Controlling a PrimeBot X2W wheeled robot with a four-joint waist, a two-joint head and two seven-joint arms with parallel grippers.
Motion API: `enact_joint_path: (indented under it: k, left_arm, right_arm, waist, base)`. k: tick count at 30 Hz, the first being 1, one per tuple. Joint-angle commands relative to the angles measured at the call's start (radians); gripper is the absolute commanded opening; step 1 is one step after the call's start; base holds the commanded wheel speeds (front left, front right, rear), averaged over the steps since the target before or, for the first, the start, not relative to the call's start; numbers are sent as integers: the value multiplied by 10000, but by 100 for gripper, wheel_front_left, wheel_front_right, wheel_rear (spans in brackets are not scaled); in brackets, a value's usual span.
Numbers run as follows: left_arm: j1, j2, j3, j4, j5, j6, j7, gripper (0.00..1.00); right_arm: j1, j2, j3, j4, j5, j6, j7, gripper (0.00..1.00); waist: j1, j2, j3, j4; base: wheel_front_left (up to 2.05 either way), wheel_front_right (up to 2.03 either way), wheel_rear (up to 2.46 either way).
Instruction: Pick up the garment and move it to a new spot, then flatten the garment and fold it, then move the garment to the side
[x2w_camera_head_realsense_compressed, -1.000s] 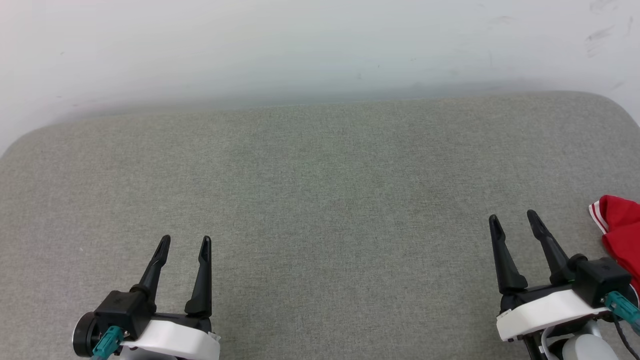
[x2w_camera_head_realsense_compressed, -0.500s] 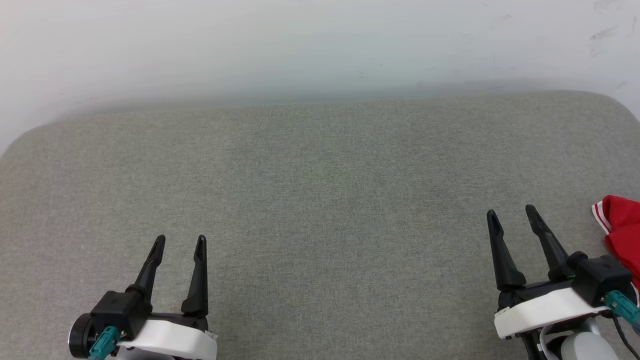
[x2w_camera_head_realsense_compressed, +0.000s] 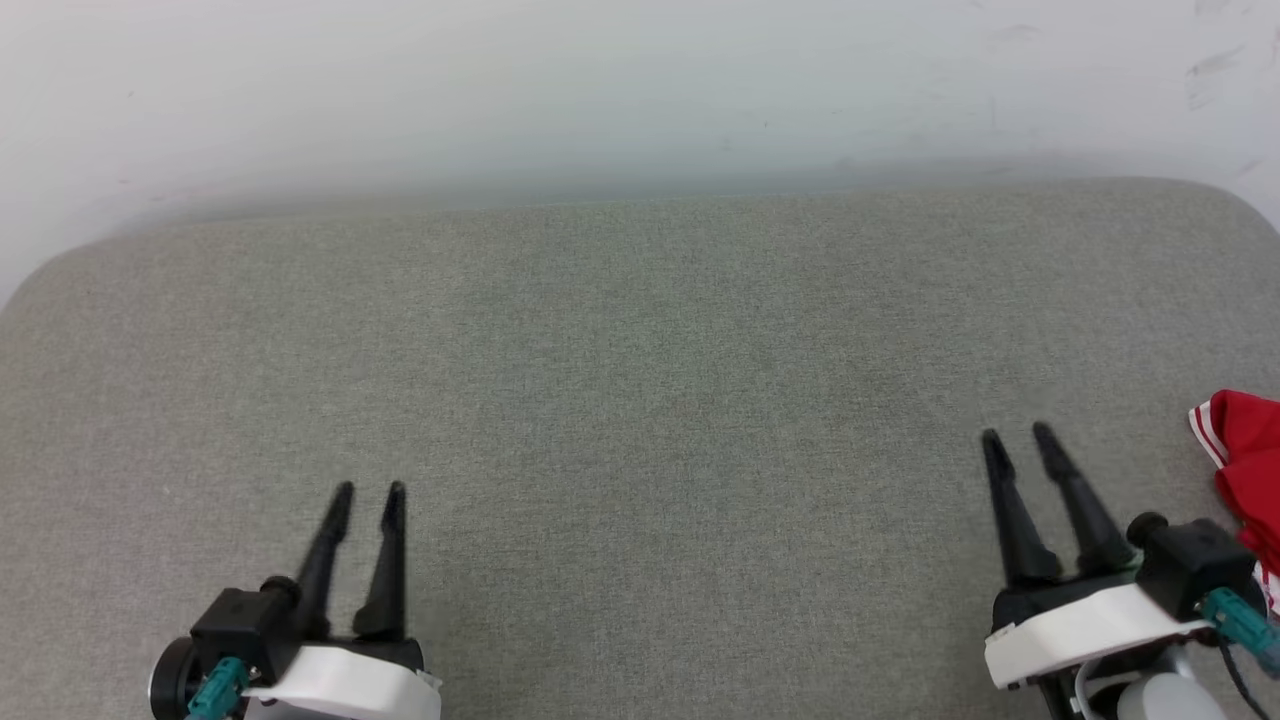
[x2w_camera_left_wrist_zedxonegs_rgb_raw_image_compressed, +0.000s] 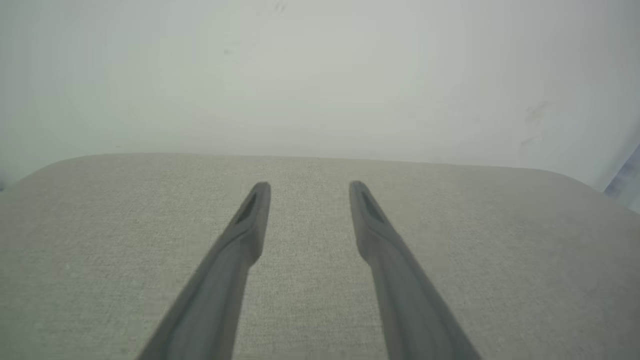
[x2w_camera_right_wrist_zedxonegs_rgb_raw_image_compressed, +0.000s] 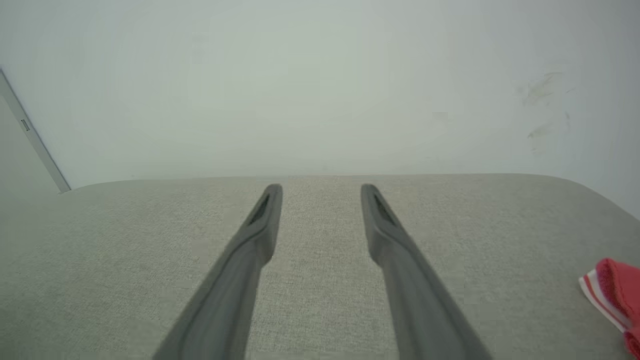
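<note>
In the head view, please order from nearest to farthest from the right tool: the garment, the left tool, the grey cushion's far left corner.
1. The garment, just right of the right tool.
2. The left tool, across at the near left.
3. The cushion corner, far left, at the back.

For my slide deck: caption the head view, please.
Left gripper and right gripper open and empty over a grey cushion; red shirt at the far right edge.
</note>
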Motion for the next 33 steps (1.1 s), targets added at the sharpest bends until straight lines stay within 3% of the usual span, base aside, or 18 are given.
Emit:
enact_joint_path:
  k: [1, 15, 33]
  left_arm:
    - [16, -4, -6, 37, -14, 0, 2, 0]
    - [-184, 60, 12, 469, -2876, 5, 618, 0]
    - [-479, 106, 104, 789, -5784, -6, 1267, 0]
  right_arm:
    - [23, 3, 5, 37, 12, 0, 1, 0]
    - [37, 23, -160, 317, 2809, -2, 609, 0]
    - [-63, 81, -386, 461, 5645, -3, 1276, 0]
  waist:
    - [0, 0, 0, 0]
    - [0, 0, -80, 50]
    - [0, 0, -179, 113]
  base:
    - [0, 0, 0]
    - [0, 0, 0]
    - [0, 0, 0]
